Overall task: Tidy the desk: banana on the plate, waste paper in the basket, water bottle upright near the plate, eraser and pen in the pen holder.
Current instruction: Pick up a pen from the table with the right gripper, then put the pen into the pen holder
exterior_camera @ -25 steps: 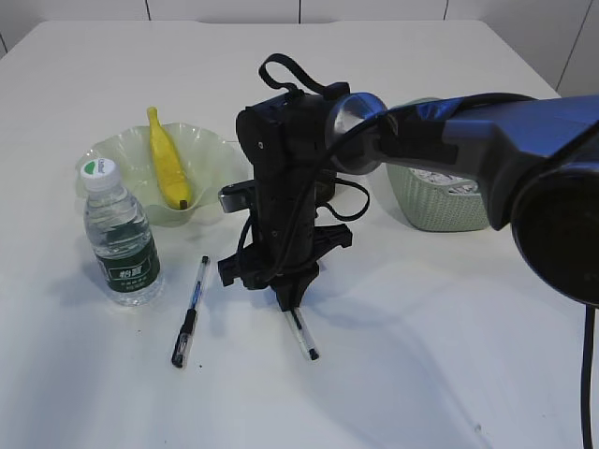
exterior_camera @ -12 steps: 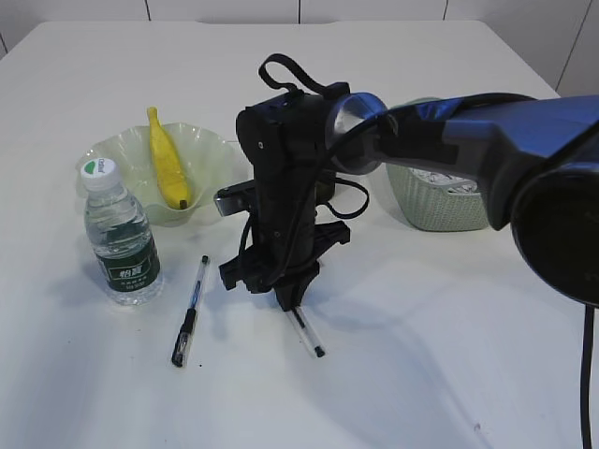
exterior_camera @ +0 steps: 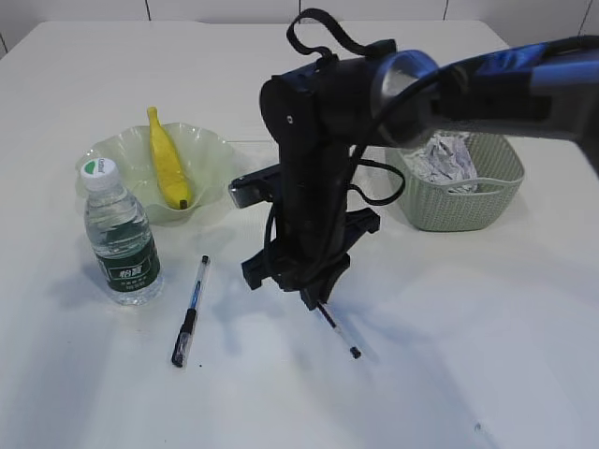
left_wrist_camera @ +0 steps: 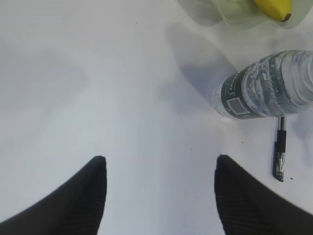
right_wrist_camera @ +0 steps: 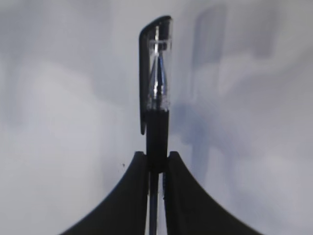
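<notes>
My right gripper is shut on a clear pen with a black cap, which slants down toward the table; in the right wrist view the pen sticks out beyond the jaws. A second pen lies on the table beside the upright water bottle. The banana rests in the green plate. Crumpled waste paper sits in the green basket. My left gripper hangs open over bare table, left of the bottle and pen. Eraser and pen holder are out of view.
The right arm's black wrist and cables stand tall over the table's middle, between plate and basket. White table surface stretches in front and to the right.
My right arm has risen and shifted to the right with the pen in its jaws, uncovering the basket. The pen's tip moved right with it. Bottle, banana and the lying pen stayed put.
</notes>
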Controlling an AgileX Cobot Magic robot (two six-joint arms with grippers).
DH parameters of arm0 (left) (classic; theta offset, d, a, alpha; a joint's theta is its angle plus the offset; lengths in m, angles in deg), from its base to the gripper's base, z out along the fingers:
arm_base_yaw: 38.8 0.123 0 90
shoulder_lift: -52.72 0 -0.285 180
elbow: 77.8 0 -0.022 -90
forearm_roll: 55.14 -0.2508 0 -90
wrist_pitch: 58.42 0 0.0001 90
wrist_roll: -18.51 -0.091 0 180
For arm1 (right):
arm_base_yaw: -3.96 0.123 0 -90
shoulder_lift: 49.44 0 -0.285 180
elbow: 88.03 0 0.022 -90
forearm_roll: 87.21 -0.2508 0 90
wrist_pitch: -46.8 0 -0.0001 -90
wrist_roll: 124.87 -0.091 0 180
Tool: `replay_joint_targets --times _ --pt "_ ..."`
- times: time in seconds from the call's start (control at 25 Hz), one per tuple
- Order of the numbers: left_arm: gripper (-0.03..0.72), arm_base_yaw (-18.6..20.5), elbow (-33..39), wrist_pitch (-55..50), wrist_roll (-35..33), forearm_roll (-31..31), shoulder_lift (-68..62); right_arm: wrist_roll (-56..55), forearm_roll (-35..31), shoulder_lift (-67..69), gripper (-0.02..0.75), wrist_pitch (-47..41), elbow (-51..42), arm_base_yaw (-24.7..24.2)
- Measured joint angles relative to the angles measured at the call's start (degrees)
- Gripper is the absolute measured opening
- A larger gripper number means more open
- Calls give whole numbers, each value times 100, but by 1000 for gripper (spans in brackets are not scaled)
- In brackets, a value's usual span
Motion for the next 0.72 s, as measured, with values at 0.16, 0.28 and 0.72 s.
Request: replay_joint_targets --times 0.16,0.28,0.72 --pt "479 0 0 -2 0 0 0 68 174 -720 43 574 -1134 0" --pt "478 0 0 -2 0 0 0 121 237 -1325 43 1159 -2116 -64" --pt "476 0 0 -98 0 10 0 650 239 -2975 42 2731 -3967 -1089"
